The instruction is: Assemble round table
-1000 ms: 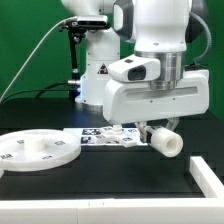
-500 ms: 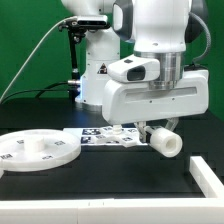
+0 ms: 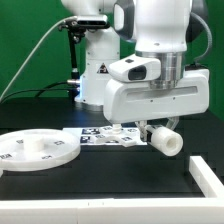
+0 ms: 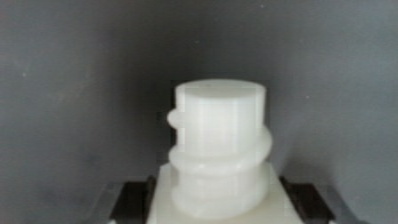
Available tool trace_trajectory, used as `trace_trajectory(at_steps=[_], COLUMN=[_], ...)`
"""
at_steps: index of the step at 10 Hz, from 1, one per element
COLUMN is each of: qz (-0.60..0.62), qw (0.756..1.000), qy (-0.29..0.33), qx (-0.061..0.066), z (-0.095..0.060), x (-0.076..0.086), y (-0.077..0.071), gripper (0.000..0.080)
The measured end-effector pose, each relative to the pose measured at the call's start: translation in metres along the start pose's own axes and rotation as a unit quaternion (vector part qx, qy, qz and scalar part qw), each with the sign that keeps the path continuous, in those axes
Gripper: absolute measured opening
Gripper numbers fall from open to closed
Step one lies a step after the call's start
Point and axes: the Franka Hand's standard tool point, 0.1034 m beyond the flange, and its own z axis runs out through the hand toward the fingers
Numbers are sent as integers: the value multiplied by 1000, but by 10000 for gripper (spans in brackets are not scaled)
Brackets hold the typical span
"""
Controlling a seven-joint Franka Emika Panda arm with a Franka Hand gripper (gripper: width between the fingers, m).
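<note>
Exterior view: the arm stands over the dark table (image 3: 110,172).
Gripper (image 3: 160,131): the fingers are closed on the post (image 3: 168,144) and hold it over the table.
Post: white, short and tilted, near the marker board (image 3: 100,137).
Disc (image 3: 36,151): lies flat at the exterior view's left, well apart from the post.
Wrist view: the post (image 4: 221,125) stands in the middle, round end away from the camera.

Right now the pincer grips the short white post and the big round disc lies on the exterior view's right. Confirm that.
Wrong in one point: the round disc lies on the exterior view's left, not its right; the exterior view shows it. The pincer does grip the short white post.
</note>
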Motion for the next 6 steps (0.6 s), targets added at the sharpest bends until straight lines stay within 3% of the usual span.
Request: trace_trajectory(at_steps=[3,5,6], qz=[73,216,253], qw=[997,976,967], qy=[-1,-7,-2], qx=[4,26,30], z=[-1,4,5], x=[-1,-16,-23], y=[-10,-27,-41], gripper=[315,315,315])
